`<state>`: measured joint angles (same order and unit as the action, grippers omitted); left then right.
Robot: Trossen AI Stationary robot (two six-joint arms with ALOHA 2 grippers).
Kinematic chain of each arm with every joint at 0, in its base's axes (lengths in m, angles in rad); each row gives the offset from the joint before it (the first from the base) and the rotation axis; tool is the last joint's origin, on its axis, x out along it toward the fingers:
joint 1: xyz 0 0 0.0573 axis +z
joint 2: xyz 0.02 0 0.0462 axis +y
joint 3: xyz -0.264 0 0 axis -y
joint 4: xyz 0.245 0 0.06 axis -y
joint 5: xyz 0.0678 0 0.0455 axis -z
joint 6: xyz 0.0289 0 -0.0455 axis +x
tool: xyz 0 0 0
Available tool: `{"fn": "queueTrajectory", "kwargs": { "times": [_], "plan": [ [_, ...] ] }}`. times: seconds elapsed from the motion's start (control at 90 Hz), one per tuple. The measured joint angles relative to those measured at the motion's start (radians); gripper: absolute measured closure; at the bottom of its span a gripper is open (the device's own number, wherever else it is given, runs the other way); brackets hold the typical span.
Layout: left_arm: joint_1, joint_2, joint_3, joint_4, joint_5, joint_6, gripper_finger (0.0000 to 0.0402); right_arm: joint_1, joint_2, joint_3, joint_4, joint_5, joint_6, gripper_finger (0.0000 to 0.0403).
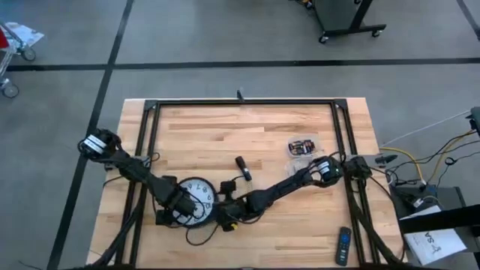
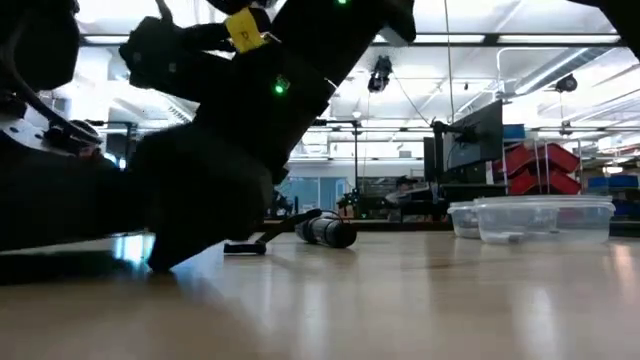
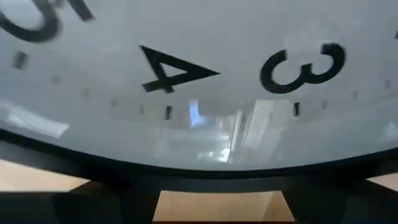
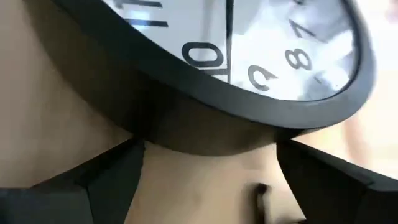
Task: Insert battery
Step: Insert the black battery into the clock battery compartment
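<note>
Both pincers, left [image 1: 182,211] and right [image 1: 225,216], gape beside the face-up clock [image 1: 196,201] near the table's [image 1: 225,142] front edge; uneven closing could skid it.

White clock [image 1: 196,196] face with black numerals and a black rim, sitting on a pale wood-grain bench [image 1: 202,135] with a black frame, plus dark arms.

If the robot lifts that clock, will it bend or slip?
Probably neither. The clock has a thick black rim, so it likely stays stiff. Its shiny front mirrors the ceiling lights, so that face is probably slippery and may crack if dropped. Lying flat on the table, it shouldn't roll.
</note>
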<state>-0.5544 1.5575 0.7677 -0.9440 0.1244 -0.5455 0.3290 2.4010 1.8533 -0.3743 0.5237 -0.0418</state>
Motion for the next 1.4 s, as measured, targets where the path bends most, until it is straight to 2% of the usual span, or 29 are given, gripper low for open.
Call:
{"fn": "queueTrajectory", "kwargs": {
  "times": [0.122,0.278,0.456,0.578,0.856,1.033,1.156,1.4],
  "plan": [
    [-0.008,-0.025,0.000,0.038,-0.013,-0.010,0.0132,0.005,0.005,0.014,-0.004,0.141,-0.023,0.0058],
    [-0.021,-0.029,-0.004,0.044,-0.026,-0.023,0.0132,0.007,0.003,0.015,-0.016,0.173,0.050,0.0058],
    [-0.028,-0.032,-0.004,0.048,-0.008,-0.040,0.0132,0.015,0.001,0.016,-0.021,0.207,0.062,0.0058],
    [-0.028,-0.033,-0.004,0.056,-0.002,-0.040,0.0132,0.031,0.000,0.028,-0.041,0.292,-0.025,0.0058],
    [-0.031,-0.043,-0.003,0.064,0.009,-0.035,0.0132,0.067,-0.003,0.058,-0.032,0.336,-0.258,0.0058],
    [-0.030,-0.073,-0.001,0.061,0.009,-0.036,0.0132,0.080,-0.003,0.060,-0.029,0.435,-0.456,0.0058],
    [-0.031,-0.110,0.001,0.056,-0.015,-0.037,0.0132,0.084,-0.004,0.065,-0.028,0.432,-0.569,0.0058],
    [-0.032,-0.194,0.001,0.057,-0.115,-0.040,0.0132,0.088,-0.004,0.070,0.047,0.300,-0.787,0.0059]
  ]
}}
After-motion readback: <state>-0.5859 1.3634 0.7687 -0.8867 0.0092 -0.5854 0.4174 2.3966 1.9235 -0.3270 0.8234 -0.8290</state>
